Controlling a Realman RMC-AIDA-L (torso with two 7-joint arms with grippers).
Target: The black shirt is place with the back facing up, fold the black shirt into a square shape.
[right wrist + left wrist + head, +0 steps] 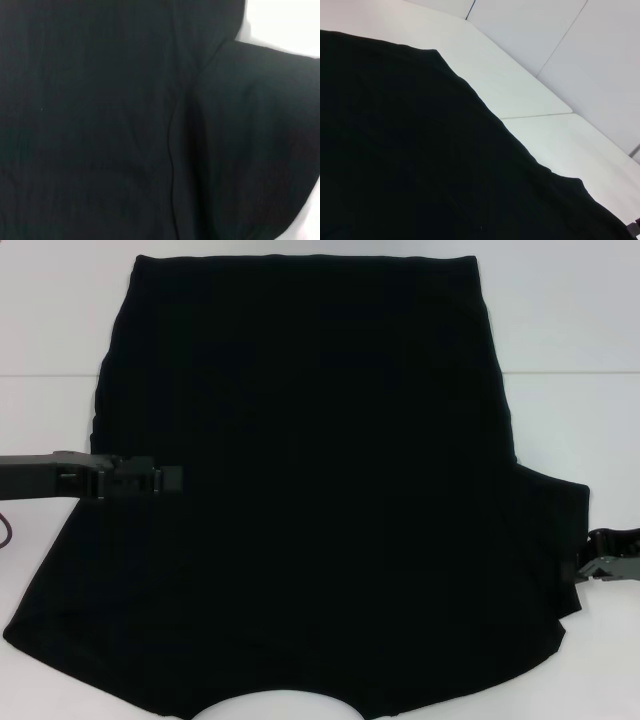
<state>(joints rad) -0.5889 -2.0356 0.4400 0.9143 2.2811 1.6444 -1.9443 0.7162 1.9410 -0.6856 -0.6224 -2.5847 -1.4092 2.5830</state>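
**Black shirt spread flat, both grippers at its side edges**

You had the black shirt [310, 480] lying flat on the white table [570, 330], filling most of the head view. Its straight hem lay at the far side and its curved neckline at the near side, cut by the frame's lower edge. On the shirt's left flank the sleeve seemed folded in, so that edge ran as one slanting line; on the right flank the sleeve [550, 540] stuck out from the body.

Open room: bare table showed beyond the hem and along both flanks, more of it beside the far half of the shirt than the near half.

The left gripper [165, 478] reached in from the left, its tip over the shirt's left edge. Its jaws were partly open, but you could not tell whether any cloth sat between them. The right gripper [600, 568] sat just beside the sleeve's outer edge; its fingers were nearly together, but you could not tell whether they touched the fabric.

Black metal against black cloth made the contact hard to read. No lettering showed. The right wrist view showed only dark fabric, the sleeve seam [172, 145] and some white table.

A thin seam line [580, 372] crossed the tabletop on either side of the shirt. In the left wrist view, pale wall panels [600, 70] stood beyond the table.
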